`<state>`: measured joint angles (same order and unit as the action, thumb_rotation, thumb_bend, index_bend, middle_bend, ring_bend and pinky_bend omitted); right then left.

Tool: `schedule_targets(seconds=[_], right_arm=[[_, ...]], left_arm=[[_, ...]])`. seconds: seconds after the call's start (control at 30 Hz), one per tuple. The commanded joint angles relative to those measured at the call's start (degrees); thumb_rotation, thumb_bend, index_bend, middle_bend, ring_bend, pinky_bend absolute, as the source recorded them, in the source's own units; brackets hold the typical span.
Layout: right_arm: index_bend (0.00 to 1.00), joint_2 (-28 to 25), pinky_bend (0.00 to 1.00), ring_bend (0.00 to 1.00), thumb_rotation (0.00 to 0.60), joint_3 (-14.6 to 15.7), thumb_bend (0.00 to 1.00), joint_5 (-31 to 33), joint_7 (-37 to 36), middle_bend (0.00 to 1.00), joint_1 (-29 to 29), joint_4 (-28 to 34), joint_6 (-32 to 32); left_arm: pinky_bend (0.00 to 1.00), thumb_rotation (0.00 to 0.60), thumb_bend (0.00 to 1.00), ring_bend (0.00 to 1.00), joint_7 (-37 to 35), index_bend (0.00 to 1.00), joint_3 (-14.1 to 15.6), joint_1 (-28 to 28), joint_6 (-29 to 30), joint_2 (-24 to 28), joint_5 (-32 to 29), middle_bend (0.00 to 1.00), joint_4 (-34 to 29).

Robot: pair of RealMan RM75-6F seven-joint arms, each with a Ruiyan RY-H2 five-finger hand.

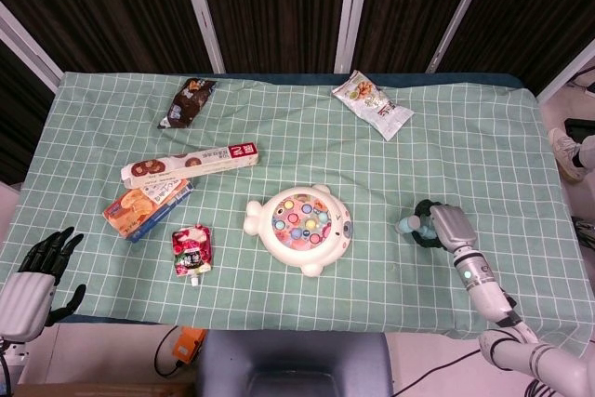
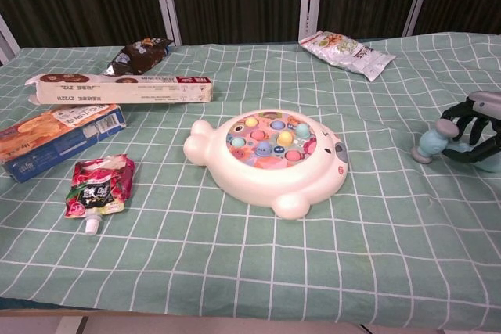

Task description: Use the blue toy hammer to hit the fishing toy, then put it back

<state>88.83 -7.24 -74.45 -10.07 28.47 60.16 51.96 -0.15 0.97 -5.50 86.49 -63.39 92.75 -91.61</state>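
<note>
Green checked cloth covers the worktop (image 1: 483, 137), and on its right side the right hand (image 1: 444, 227) holds the blue toy hammer (image 2: 430, 143), its dark fingers (image 2: 470, 121) wrapped around the handle so that only the pale blue head sticks out to the left, just above the cloth. The fishing toy (image 1: 302, 227) (a white fish-shaped tray with coloured fish set in a round pond) lies near the middle of the worktop, well apart from the hammer head. The left hand (image 1: 37, 276) hangs off the worktop's near left corner with its black fingers (image 1: 54, 245) spread and nothing in them; it shows only in the head view. Left of the fishing toy lies a red drink pouch (image 1: 191, 250) with its spout pointing toward the near edge, and beside it an orange and blue biscuit box (image 1: 147, 207). A long narrow carton (image 1: 191, 163) sits just behind the box. A dark snack bag (image 1: 189, 101) rests at the far left, and a pale snack packet (image 1: 372, 105) lies at the far right of centre.
</note>
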Motion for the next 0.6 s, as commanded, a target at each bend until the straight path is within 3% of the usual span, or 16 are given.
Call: schedule_targets(seconds=[0.03,0.6], right_arm=[[0.75,0.11,0.56,0.45,0.6,-0.01,0.53,0.15,0.23,0.46,0.02,0.01,-0.08],[0.86,0.6,0.71,0.6,0.6,-0.66,0.58,0.62,1.7,0.56,-0.07,-0.07,1.24]], left_arm=[[0.15,0.6,0.39,0.0,-0.06,0.0,-0.01,0.01,0.03,0.02,-0.01,0.0,0.01],[0.15,0.6,0.39,0.0,-0.23,0.0,0.01,0.07,0.25,0.03,0.19,0.0,0.06]])
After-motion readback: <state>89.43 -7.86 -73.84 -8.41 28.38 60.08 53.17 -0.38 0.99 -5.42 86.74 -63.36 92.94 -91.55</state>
